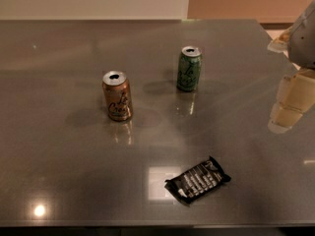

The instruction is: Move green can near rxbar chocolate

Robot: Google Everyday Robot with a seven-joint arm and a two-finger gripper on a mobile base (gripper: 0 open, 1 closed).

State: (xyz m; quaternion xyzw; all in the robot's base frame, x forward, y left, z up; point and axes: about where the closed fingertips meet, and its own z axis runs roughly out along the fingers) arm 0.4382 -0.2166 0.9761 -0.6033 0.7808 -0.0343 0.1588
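At the right edge of the view, the gripper (291, 101) hangs over the grey table (59, 151), partly cut off by the frame; it is spread wide. The green can (189, 69) stands upright toward the back of the table, well to the gripper's left and clear of it. The rxbar chocolate (198, 180) lies flat and slanted near the front edge, well apart from the can. An orange can (117, 96) stands upright further left.
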